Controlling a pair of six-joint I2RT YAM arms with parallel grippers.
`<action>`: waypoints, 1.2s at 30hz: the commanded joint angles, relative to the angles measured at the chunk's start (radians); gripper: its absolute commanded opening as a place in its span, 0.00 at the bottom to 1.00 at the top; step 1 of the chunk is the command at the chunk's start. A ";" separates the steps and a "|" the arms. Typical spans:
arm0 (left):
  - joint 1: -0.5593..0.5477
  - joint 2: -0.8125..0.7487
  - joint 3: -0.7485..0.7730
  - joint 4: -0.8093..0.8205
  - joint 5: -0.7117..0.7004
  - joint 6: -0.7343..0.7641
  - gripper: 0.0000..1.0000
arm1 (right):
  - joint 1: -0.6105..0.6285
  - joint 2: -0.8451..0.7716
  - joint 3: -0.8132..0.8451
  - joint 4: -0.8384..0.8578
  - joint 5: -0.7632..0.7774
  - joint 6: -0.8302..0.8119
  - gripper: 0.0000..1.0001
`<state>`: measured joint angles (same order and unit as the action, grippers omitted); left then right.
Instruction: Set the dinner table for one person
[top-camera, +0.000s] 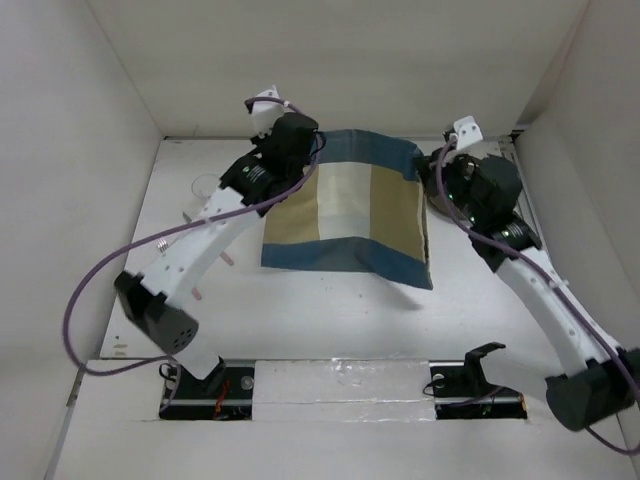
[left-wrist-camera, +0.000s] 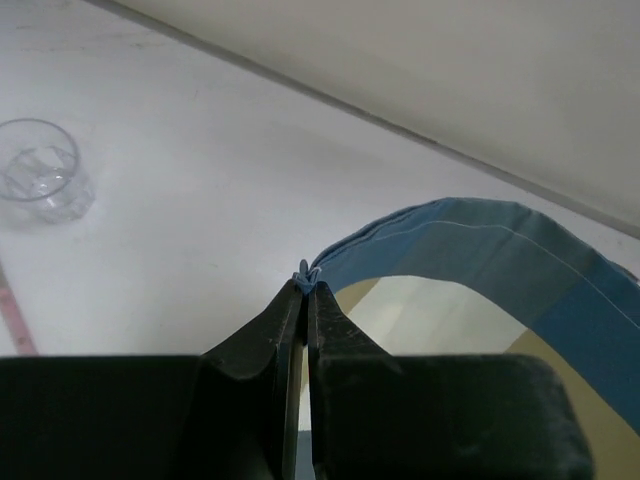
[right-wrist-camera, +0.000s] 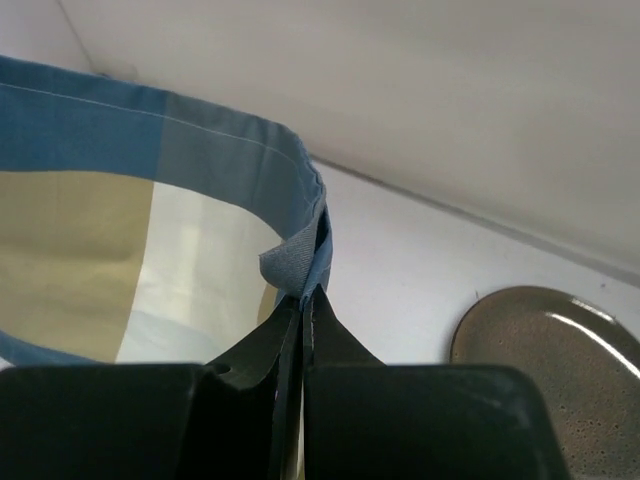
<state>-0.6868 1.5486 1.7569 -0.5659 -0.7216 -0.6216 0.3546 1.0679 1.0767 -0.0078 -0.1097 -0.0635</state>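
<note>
- The glass (left-wrist-camera: 40, 182) stands upright on the table (top-camera: 330, 320) at the far left, well apart from the mat. It looks not yet set in its place.
- The left gripper (left-wrist-camera: 305, 285) is clamped tight on the mat's far left corner, with a nub of blue hem poking out past the tips.
- The mat (top-camera: 345, 215) hangs between the two arms over the middle of the table. Its far edge is raised and bows between the grips. The near edge droops toward the tabletop, and the near right corner casts a shadow, so it is not lying flat.
- The right gripper (right-wrist-camera: 308, 300) is pinched closed on the far right corner, where the blue border folds over on itself just above the tips.
- The plate (right-wrist-camera: 550, 370), brown and speckled, lies bare on the table to the right of the mat, not on it.
- By my reading the task is at an early stage, with the mat being spread. It is yet to be laid flat and let go. After that the plate goes onto it, then the glass beside it, plus the cutlery, which lies on the table at the left.
</note>
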 joint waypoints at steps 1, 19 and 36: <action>0.108 0.122 0.104 0.004 0.063 -0.013 0.00 | -0.054 0.119 0.092 0.118 -0.111 -0.002 0.00; 0.389 0.591 0.463 0.067 0.269 0.111 0.00 | -0.169 0.705 0.411 0.144 -0.320 0.025 0.04; 0.346 0.300 0.216 0.107 0.381 0.043 0.99 | 0.027 0.673 0.475 -0.126 0.345 0.160 1.00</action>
<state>-0.3275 1.9713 2.0327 -0.4919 -0.4091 -0.5411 0.3355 1.7473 1.5517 -0.0551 0.1017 0.0437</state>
